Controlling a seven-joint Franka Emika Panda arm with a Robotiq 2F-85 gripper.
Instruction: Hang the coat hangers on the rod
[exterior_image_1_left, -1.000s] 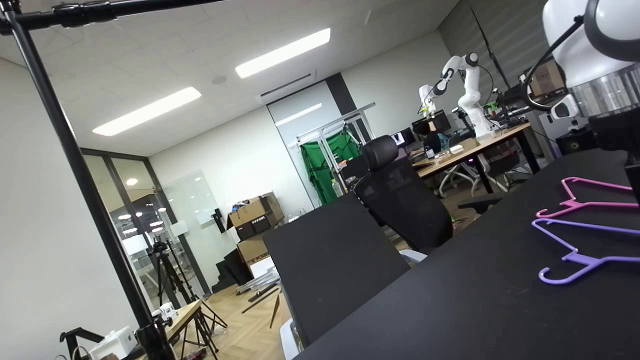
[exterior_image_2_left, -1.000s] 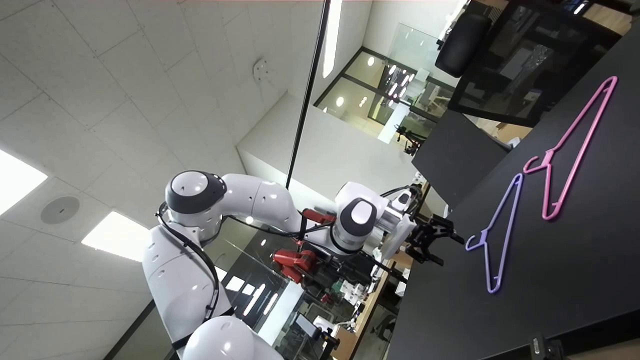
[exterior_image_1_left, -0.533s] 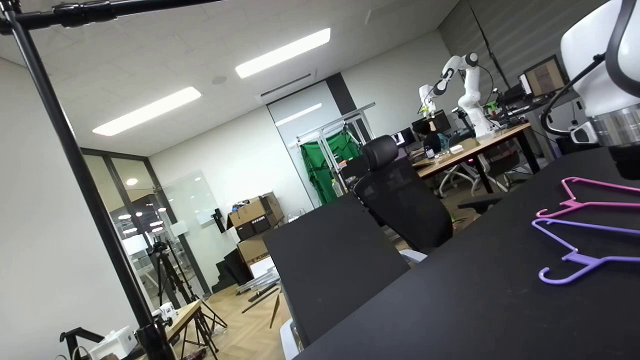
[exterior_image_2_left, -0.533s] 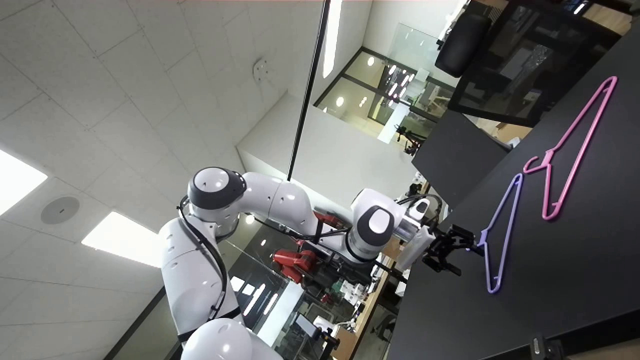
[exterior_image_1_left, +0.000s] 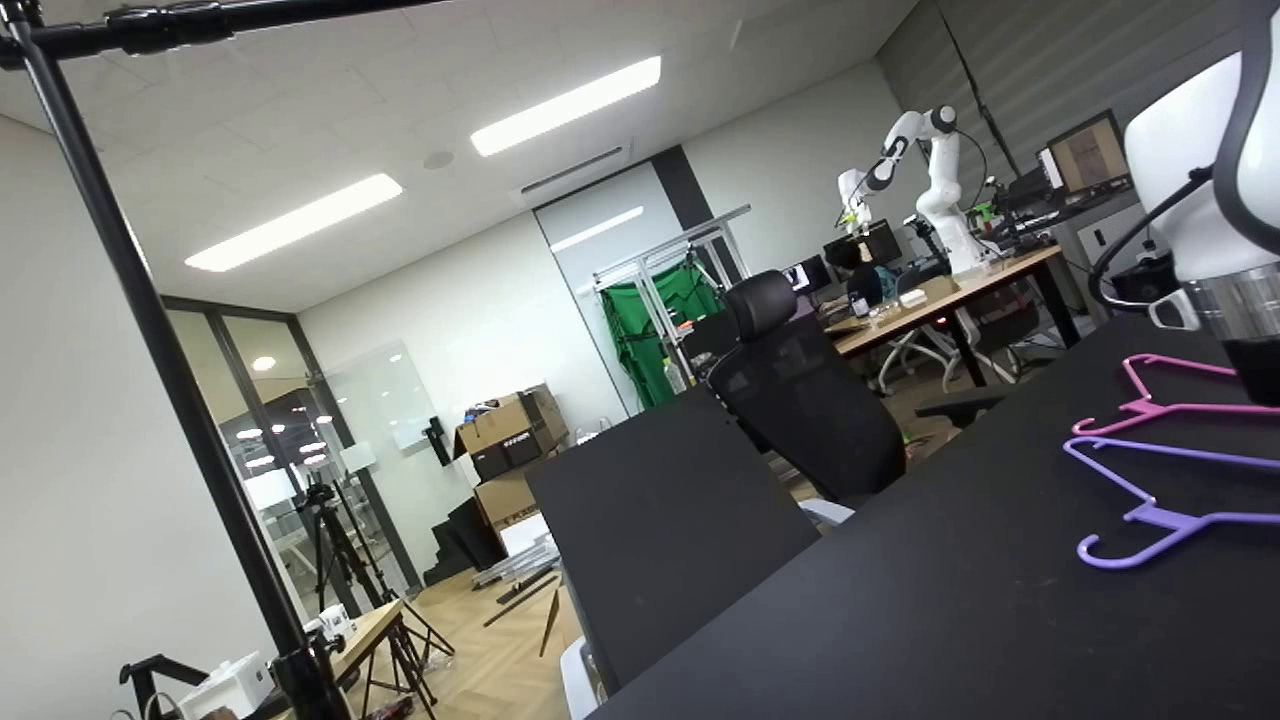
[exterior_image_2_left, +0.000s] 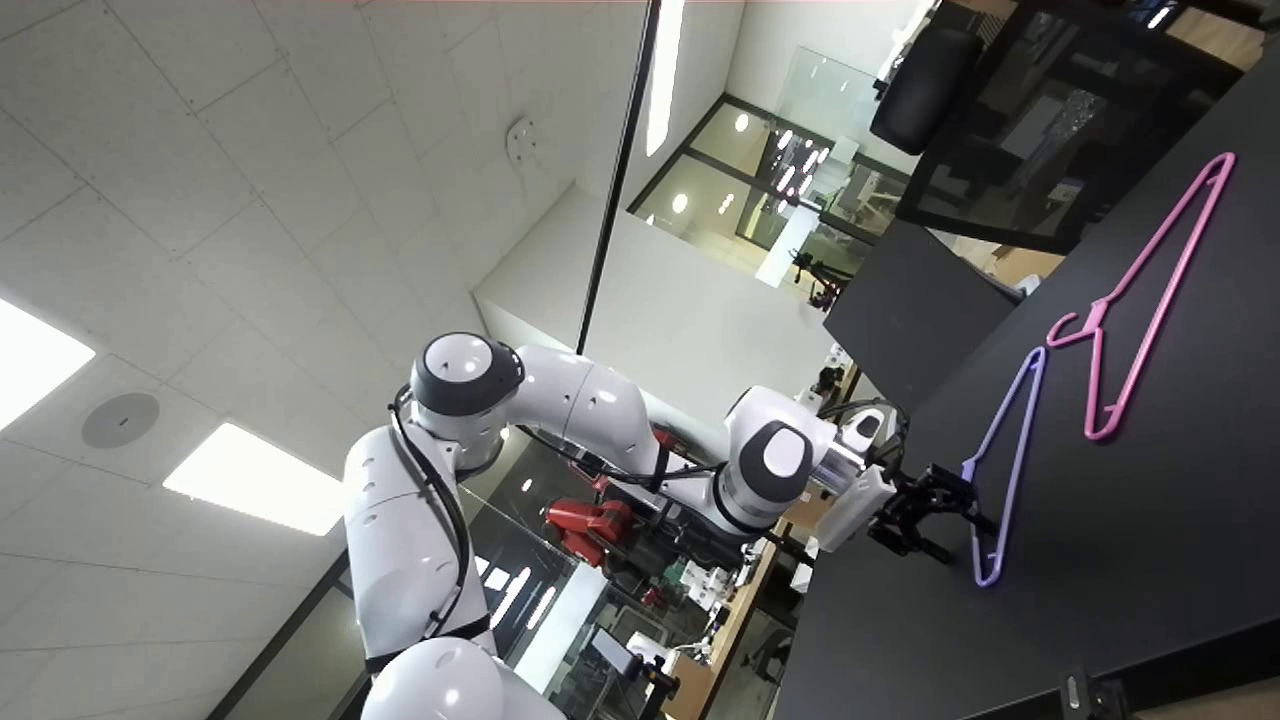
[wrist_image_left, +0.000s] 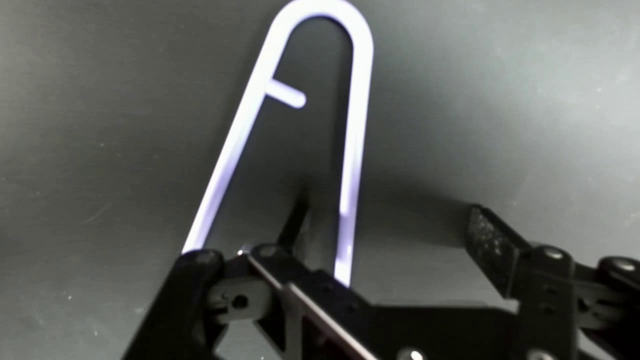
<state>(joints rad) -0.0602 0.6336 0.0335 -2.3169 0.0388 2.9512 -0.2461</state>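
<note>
Jaws: parted, gripping nothing; in the wrist view 1 side stands inside the outline of the purple hanger (wrist_image_left: 356, 125) and 1 outside, so 1 bar (wrist_image_left: 349, 197) runs between them. I judge this placing sets up a pinch on the sloping shoulder. Whether they touch the table (exterior_image_2_left: 870, 650), I cannot tell.
Purple hanger: flat on the table, part of it under the jaws; its hook (exterior_image_1_left: 1112, 565), seen in an exterior view, is clear of them, which should leave it free for hanging. Held off its middle, it may tip when lifted.
Pink hanger (exterior_image_2_left: 1098, 312): flat on the table, its hook just beside the end of the purple hanger; touching or not, I cannot tell. The 2 hooks face the same way, likely laid so for taking up in turn.
Arm (exterior_image_2_left: 600, 405): white, bent so that the jaws point at the table.
Rod (exterior_image_1_left: 240, 16): black pole held high by an upright (exterior_image_1_left: 165, 350), probably the target, and set high, I guess, so hangers can dangle. Neither hanger is on it yet.
Boxes (exterior_image_1_left: 500, 430): cardboard, stacked far behind the table, with pale print too small to read.
Writing: no brand readable on hangers, jaws or arm.
</note>
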